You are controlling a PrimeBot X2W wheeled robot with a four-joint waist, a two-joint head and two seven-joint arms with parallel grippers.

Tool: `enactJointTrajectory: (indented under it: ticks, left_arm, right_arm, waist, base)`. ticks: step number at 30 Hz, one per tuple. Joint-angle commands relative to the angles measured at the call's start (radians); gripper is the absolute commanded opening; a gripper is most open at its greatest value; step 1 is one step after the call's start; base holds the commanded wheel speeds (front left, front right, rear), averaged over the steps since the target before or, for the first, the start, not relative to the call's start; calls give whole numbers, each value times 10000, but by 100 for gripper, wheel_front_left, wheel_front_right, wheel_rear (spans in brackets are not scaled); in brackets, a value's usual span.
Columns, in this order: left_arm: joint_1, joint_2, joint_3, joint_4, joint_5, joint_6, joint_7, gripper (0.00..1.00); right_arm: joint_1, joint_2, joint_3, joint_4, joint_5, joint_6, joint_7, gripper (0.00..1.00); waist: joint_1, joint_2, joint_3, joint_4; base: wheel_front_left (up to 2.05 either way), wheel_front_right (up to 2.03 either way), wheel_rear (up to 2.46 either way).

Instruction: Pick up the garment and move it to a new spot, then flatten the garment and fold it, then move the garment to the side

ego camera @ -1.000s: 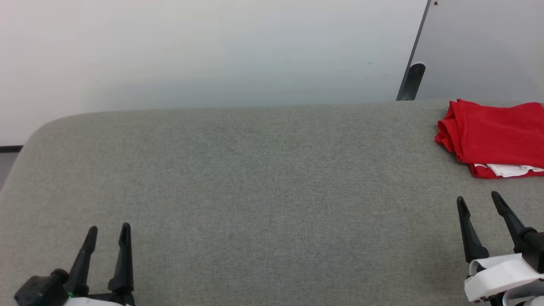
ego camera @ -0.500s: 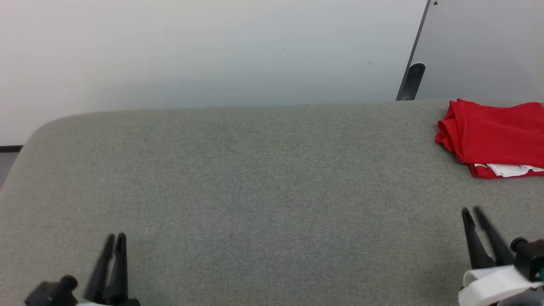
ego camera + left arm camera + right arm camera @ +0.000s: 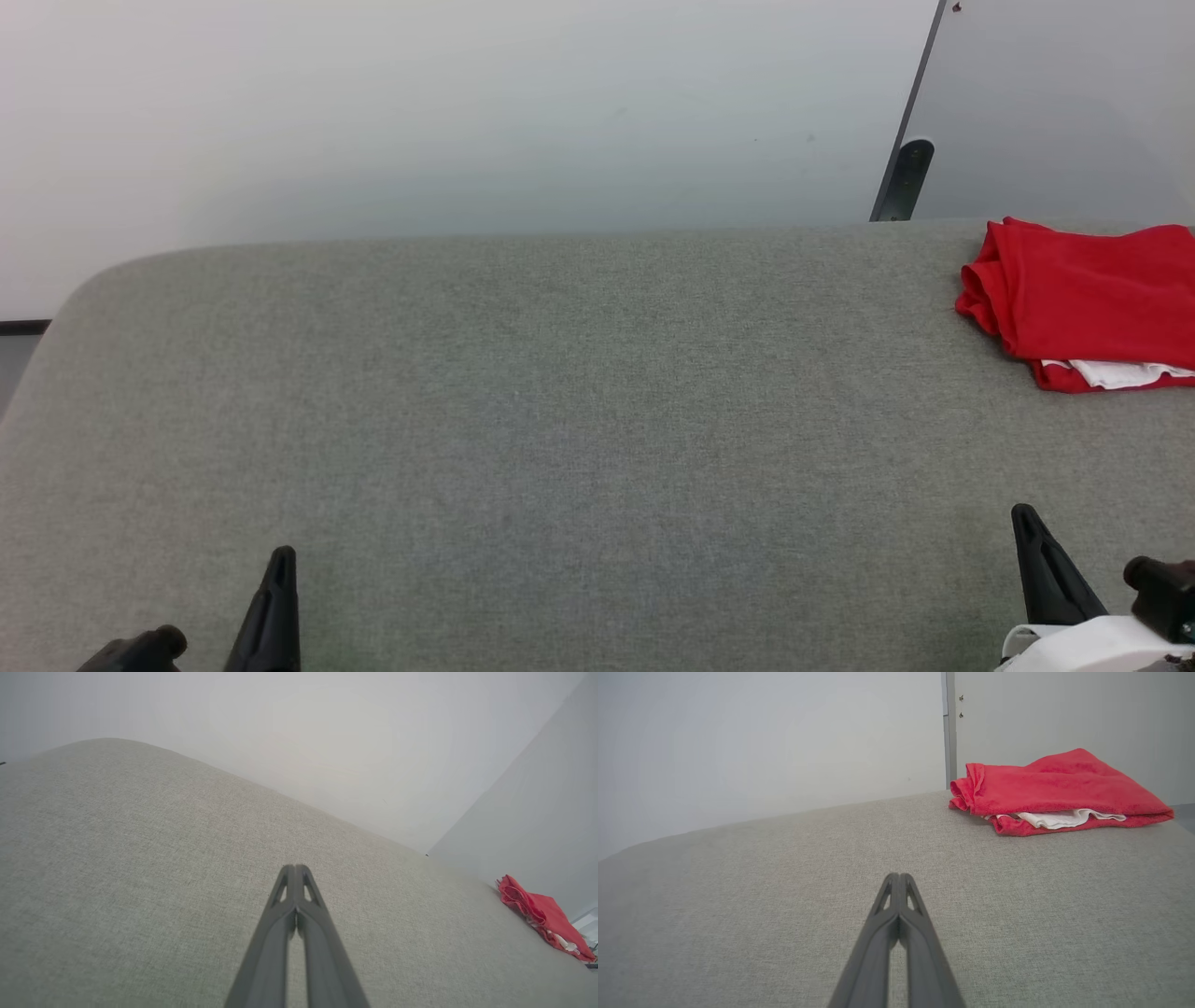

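Resting folded at the far right of the tabletop [image 3: 560, 420], the garment [image 3: 1083, 289] lies untouched; left gripper [image 3: 280, 560] and right gripper [image 3: 1025, 515] both empty, fingers pressed together.

The garment [image 3: 1088, 294] lies on the padded surface [image 3: 560, 420] — far right corner.

Bright, even, diffuse light; shadows faint, soft; focus sharp; wrist views bowed at edges
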Motion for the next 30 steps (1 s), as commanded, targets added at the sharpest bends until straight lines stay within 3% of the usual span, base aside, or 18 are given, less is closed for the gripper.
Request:
enactJointTrajectory:
  ticks: [1, 30]
  left_arm:
    - [-258, 33, 93, -105, -399, -5, 100, 0]
    - [-914, -441, 302, 166, -4060, -11, 1272, 0]
  right_arm:
    - [-250, -22, -96, -193, 479, -1, 89, 0]
    - [-477, 495, -534, -357, 4945, -3, 1224, 0]
  waist:
    - [0, -1, -2, 1]
    - [0, -1, -27, 15]
  base:
    - [0, 0, 0]
    - [0, 0, 0]
